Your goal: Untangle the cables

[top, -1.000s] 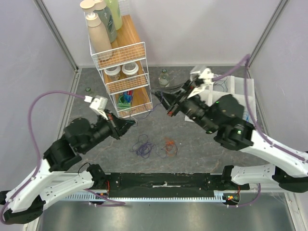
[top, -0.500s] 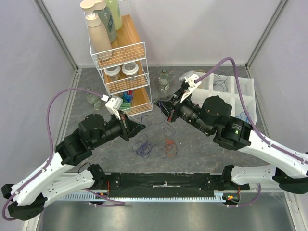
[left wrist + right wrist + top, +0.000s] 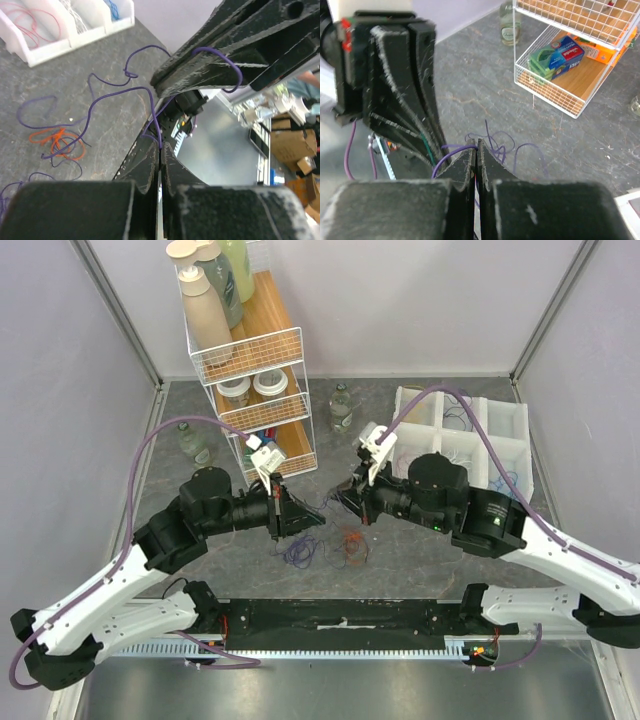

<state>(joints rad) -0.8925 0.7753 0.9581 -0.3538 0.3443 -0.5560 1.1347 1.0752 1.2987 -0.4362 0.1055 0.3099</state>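
Note:
A purple cable (image 3: 298, 549) and an orange cable (image 3: 350, 541) lie in loose loops on the grey table, near the front middle. My left gripper (image 3: 318, 523) is shut on a strand of the purple cable (image 3: 107, 95), pinched at the tips (image 3: 160, 147). My right gripper (image 3: 344, 496) is also shut on the purple cable (image 3: 451, 150), at its tips (image 3: 476, 144). The two grippers are close together, well above the pile. The orange cable (image 3: 57, 142) lies on the table beyond. Red, white and blue cords lie in a white tray (image 3: 50, 50).
A white wire rack (image 3: 255, 390) with bottles, jars and boxes stands at the back left. A white compartment tray (image 3: 462, 435) is at the back right. Small glass bottles (image 3: 341, 405) (image 3: 192, 443) stand on the table near the rack.
The left arm has moved right, and the right arm has come down. Their grippers now meet over the cable pile at the front middle.

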